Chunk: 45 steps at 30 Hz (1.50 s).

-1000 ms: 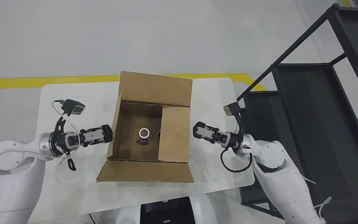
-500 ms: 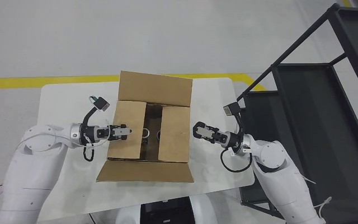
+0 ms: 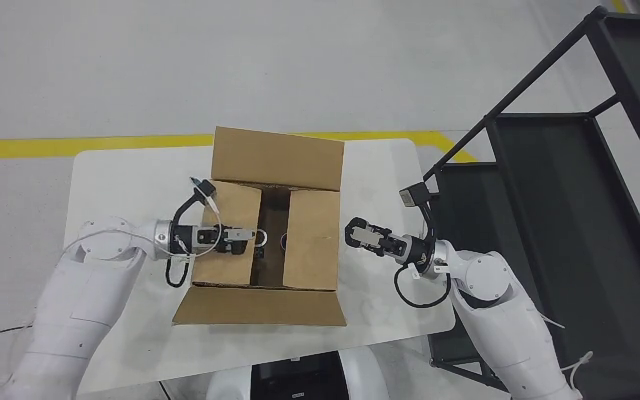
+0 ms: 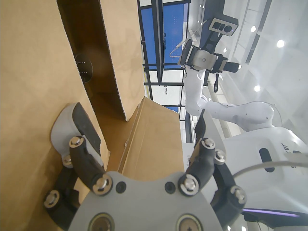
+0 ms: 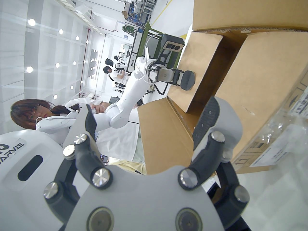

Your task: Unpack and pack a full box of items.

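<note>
The cardboard box (image 3: 262, 160) stands mid-table with its back flap up and its front flap (image 3: 260, 306) spread toward me. My left gripper (image 3: 246, 238) is open, and one of its pads (image 4: 83, 126) lies flat on the left flap (image 3: 222, 266), which is folded over the box. The right flap (image 3: 312, 240) is folded in too, leaving a narrow gap where a white ring (image 3: 263, 238) shows. My right gripper (image 3: 356, 235) hangs open just outside the right flap's outer edge, holding nothing. The right wrist view shows my left gripper (image 5: 187, 80) on the left flap (image 5: 202, 58).
The white table (image 3: 130, 180) has bare room on both sides of the box. A black shelf rack (image 3: 545, 170) stands close at the right behind my right arm. A yellow floor line (image 3: 100, 146) runs beyond the table's far edge.
My left arm has swung right from beside the box, folding the left flap down over the opening and sliding further across it. The right arm has not moved.
</note>
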Each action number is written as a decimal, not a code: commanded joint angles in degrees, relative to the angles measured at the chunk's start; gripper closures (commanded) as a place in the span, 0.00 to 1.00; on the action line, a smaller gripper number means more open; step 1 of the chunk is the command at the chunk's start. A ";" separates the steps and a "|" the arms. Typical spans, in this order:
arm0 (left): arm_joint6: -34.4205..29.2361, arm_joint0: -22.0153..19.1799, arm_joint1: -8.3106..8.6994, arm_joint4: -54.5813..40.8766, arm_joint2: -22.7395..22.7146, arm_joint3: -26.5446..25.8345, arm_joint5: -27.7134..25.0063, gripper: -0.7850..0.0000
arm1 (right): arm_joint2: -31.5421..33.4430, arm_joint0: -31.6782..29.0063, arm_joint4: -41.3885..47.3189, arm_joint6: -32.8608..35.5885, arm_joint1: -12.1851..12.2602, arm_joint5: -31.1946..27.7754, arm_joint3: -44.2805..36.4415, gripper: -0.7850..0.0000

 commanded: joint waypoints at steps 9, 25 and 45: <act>2.12 3.78 1.16 -11.00 -8.35 -8.94 -5.83 0.00 | 0.00 0.00 0.00 0.00 0.00 0.00 0.00 0.00; 6.87 9.21 3.75 -13.59 -24.51 -9.16 -5.68 0.00 | 0.00 0.00 0.00 0.00 0.00 0.00 0.00 0.00; 12.03 4.97 3.44 -6.08 -22.31 -4.36 -12.64 0.00 | 0.00 0.00 0.00 0.00 0.00 0.00 0.00 0.00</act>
